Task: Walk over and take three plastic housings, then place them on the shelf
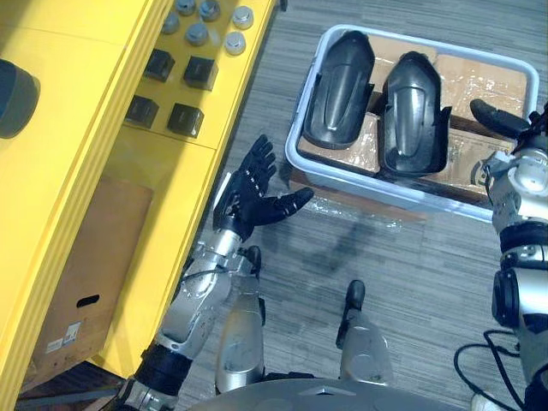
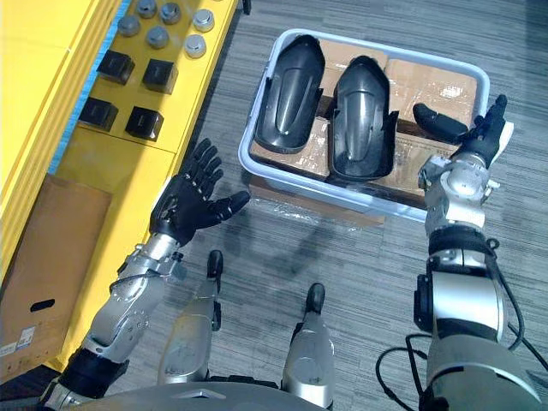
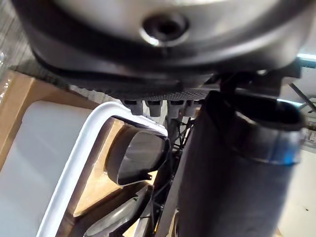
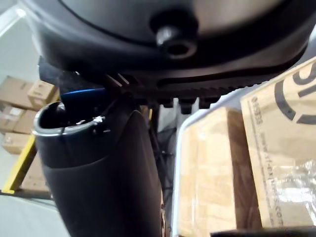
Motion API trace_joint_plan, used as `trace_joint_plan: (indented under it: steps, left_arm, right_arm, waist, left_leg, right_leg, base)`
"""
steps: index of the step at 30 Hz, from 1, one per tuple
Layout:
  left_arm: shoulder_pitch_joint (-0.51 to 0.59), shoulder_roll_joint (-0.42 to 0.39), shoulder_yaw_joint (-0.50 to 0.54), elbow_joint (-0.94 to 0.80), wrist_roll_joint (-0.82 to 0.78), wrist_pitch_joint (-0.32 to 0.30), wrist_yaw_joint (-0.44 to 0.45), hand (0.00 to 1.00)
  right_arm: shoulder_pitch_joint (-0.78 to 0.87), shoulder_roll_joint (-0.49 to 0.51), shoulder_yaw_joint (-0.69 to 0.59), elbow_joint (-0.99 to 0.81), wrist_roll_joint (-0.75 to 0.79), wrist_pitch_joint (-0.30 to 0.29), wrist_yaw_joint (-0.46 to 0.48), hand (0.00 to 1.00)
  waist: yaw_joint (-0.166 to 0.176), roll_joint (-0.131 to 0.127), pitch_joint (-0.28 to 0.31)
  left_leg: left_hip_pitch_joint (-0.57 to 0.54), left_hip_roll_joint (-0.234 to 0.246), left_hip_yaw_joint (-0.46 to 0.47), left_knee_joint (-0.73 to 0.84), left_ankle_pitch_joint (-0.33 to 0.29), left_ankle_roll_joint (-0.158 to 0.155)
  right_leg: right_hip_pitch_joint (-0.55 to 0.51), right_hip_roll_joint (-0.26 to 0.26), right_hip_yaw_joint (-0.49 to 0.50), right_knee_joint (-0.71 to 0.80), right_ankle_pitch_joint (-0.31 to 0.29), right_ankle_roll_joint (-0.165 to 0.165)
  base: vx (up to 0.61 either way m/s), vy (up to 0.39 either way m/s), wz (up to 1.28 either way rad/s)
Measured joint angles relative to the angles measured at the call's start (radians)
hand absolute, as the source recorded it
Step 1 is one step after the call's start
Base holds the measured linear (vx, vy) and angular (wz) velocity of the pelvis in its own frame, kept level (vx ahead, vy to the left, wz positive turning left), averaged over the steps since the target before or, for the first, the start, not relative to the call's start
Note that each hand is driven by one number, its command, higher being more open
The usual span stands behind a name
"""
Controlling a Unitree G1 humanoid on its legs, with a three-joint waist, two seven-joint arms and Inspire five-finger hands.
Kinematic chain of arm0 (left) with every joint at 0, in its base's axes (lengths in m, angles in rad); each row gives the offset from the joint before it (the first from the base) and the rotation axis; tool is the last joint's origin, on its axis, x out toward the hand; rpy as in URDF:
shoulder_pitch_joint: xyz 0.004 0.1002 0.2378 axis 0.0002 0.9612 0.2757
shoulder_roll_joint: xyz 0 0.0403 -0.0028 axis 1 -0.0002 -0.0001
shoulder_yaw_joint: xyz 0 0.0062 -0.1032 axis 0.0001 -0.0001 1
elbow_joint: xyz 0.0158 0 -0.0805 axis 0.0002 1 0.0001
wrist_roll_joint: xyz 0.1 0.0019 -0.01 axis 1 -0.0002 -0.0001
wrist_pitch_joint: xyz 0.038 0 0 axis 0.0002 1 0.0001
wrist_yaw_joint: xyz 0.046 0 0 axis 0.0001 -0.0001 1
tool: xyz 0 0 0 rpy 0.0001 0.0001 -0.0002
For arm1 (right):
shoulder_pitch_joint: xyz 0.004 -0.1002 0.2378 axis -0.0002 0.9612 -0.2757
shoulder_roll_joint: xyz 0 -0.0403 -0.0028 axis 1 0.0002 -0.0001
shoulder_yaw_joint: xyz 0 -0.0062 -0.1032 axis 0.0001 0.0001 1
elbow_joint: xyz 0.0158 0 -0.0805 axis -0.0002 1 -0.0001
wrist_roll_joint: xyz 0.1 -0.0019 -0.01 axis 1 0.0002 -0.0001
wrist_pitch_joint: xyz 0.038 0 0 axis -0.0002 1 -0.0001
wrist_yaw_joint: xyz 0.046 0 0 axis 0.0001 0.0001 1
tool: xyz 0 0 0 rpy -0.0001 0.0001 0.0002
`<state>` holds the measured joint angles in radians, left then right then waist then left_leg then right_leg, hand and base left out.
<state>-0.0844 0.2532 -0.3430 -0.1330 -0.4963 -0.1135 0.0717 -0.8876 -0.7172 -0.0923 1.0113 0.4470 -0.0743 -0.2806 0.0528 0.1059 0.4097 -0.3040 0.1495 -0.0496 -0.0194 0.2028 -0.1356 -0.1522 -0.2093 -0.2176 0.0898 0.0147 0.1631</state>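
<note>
Two black plastic housings [image 1: 338, 90] [image 1: 413, 116] lie side by side, hollow side up, on cardboard packs inside a white bin [image 2: 257, 167] on the floor. My left hand [image 1: 253, 197] hovers open, palm inward and fingers spread, between the yellow shelf and the bin's near left corner, touching nothing. My right hand [image 2: 479, 137] is open at the bin's right end, its thumb reaching over the rim above the cardboard, a little right of the nearer housing. In the left wrist view both housings show past the bin rim [image 3: 79, 163].
The yellow shelf [image 1: 77, 128] runs along the left, carrying small black blocks [image 1: 184, 120] and grey round caps [image 1: 210, 26]. A cardboard box [image 1: 86, 274] sits under it. Wrapped cardboard packs [image 4: 212, 168] line the bin. Grey carpet lies between shelf and bin.
</note>
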Motion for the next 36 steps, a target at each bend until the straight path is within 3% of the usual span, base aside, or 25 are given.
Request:
trace_joint_plan:
  steps: [5,10,16,17,24,26,32,36]
  left_arm:
    - [-0.049,-0.002,-0.018,0.083,0.013,-0.001,0.038,1.00]
    - [-0.079,-0.012,-0.032,0.135,0.028,-0.001,0.050,1.00]
    - [-0.081,-0.017,-0.045,0.192,0.027,-0.001,0.052,1.00]
    - [-0.081,-0.017,-0.045,0.193,0.025,-0.003,0.053,1.00]
    - [-0.073,-0.024,-0.045,0.222,0.017,-0.016,0.070,1.00]
    - [-0.070,-0.024,-0.045,0.222,0.017,-0.016,0.071,1.00]
    - [-0.053,-0.024,-0.042,0.221,0.018,-0.016,0.071,1.00]
    - [-0.016,-0.021,-0.028,0.205,0.017,-0.016,0.072,1.00]
  right_arm:
    - [-0.061,0.000,0.044,0.086,-0.014,0.057,0.059,1.00]
    - [-0.109,-0.019,0.045,0.174,-0.089,0.126,0.098,1.00]
    - [-0.159,-0.060,0.064,0.211,-0.208,0.220,0.124,1.00]
    - [-0.159,-0.068,0.064,0.214,-0.220,0.233,0.124,0.00]
    - [-0.191,-0.133,0.103,0.265,-0.444,0.347,0.133,0.00]
    - [-0.191,-0.145,0.103,0.271,-0.444,0.365,0.134,0.00]
    - [-0.189,-0.142,0.094,0.317,-0.521,0.508,0.136,0.00]
    - [-0.199,-0.143,0.019,0.321,-0.521,0.595,0.112,0.00]
  waist:
    - [0.001,0.001,0.007]
    - [0.003,0.021,0.035]
    - [0.031,0.022,0.045]
    - [0.032,0.022,0.046]
    - [0.055,0.022,0.046]
    - [0.058,0.021,0.046]
    - [0.059,0.021,0.047]
    - [0.054,0.021,0.047]
  left_leg:
    - [0.001,0.000,-0.001,-0.004,0.007,0.000]
    - [0.000,-0.001,-0.011,-0.042,0.039,-0.003]
    - [-0.019,-0.002,-0.019,-0.055,0.058,-0.003]
    - [-0.027,-0.003,-0.031,-0.055,0.061,-0.004]
    - [-0.056,-0.016,-0.067,-0.055,0.075,-0.004]
    - [-0.056,-0.017,-0.069,-0.055,0.075,-0.004]
    - [-0.056,-0.018,-0.075,-0.055,0.077,-0.003]
    - [-0.053,-0.017,-0.075,-0.054,0.078,-0.004]
  right_leg:
    - [-0.013,-0.003,-0.003,0.026,-0.006,-0.001]
    - [-0.051,-0.013,-0.020,0.088,-0.040,0.000]
    - [-0.092,-0.019,-0.023,0.138,-0.056,-0.001]
    - [-0.099,-0.021,-0.030,0.147,-0.062,0.000]
    - [-0.129,-0.038,-0.057,0.208,-0.095,0.001]
    - [-0.129,-0.039,-0.060,0.208,-0.095,0.001]
    - [-0.125,-0.040,-0.067,0.209,-0.097,0.000]
    - [-0.122,-0.040,-0.068,0.212,-0.099,-0.002]
  base:
    - [-0.03,-0.005,0.00]
    - [-0.06,-0.027,0.05]
    - [-0.04,-0.041,0.04]
    - [-0.03,-0.056,0.21]
    - [-0.02,-0.058,0.14]
    - [-0.01,-0.050,0.10]
    - [-0.01,-0.060,0.02]
    - [-0.02,-0.058,0.01]
